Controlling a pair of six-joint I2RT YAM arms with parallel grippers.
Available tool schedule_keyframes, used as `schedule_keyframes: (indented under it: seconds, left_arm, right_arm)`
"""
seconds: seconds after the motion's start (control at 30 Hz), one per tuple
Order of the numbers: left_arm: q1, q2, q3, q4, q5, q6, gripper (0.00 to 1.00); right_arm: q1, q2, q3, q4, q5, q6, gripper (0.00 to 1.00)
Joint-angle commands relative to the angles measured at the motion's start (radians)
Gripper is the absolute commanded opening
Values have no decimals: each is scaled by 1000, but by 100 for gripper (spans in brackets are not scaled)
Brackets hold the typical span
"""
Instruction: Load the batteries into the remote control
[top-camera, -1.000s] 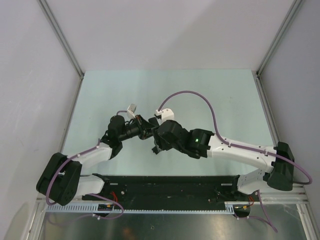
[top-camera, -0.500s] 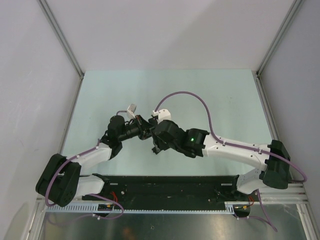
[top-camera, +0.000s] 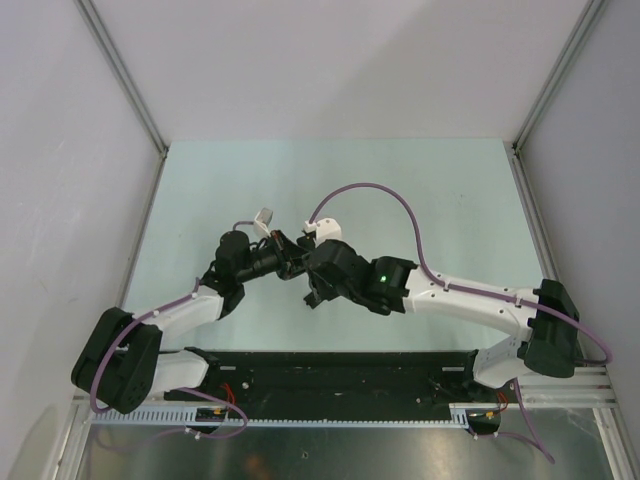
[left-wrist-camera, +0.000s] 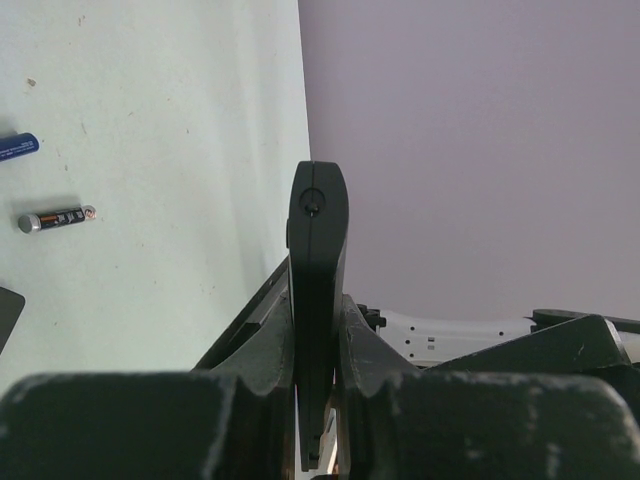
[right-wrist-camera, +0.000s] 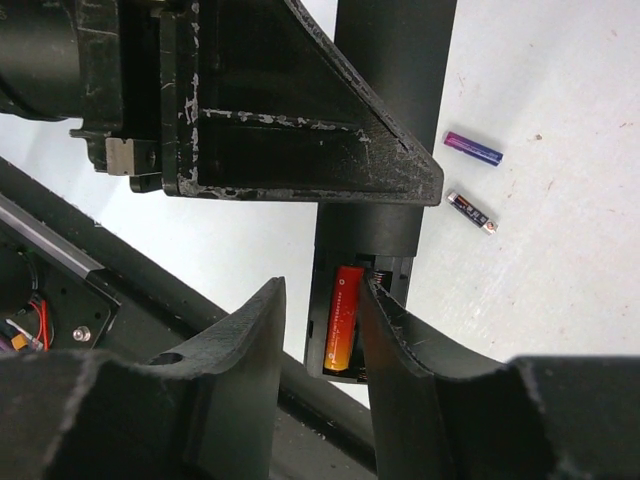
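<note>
My right tool (right-wrist-camera: 320, 300) has its jaws apart, straddling the red battery (right-wrist-camera: 345, 322), which lies in the open bay of the remote control (right-wrist-camera: 370, 235). My left tool (left-wrist-camera: 316, 310) is clamped on the remote. Beyond, the dark battery (right-wrist-camera: 470, 212) and blue-purple battery (right-wrist-camera: 472, 148) lie loose on the tabletop (right-wrist-camera: 560, 280). I judge one battery is in and two are left.

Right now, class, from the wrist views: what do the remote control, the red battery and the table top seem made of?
The remote control: likely moulded plastic, matt black, rounded edges. The red battery: probably metal under a glossy printed wrap, going by its sheen. The table: smooth pale matt sheet, lightly speckled; material unclear.
</note>
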Motion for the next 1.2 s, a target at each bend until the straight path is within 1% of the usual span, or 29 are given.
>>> schedule_keyframes:
  seconds: [0.0,0.23,0.4,0.93,1.0,1.07,1.13,1.17]
  left_arm:
    - [-8,-28,49,36,-10,10,0]
    - [-8,-33,49,36,-13,8,0]
    - [-8,-33,49,36,-11,8,0]
    - [-9,-31,45,36,-16,7,0]
    - [-8,-30,42,36,-16,11,0]
    - [-8,-28,40,36,-16,10,0]
    - [-8,-25,37,36,-16,11,0]
    - [-8,-24,35,35,-16,13,0]
  right_arm:
    - [4,18,47,19,-7,9,38]
    - [4,24,47,19,-17,9,33]
    - [7,22,47,21,-18,11,27]
    - [20,34,59,24,-27,12,18]
    - [21,33,61,21,-21,15,19]
    - [20,28,62,19,-14,19,26]
    - [20,22,64,15,-6,22,30]
    - [18,21,64,15,2,23,35]
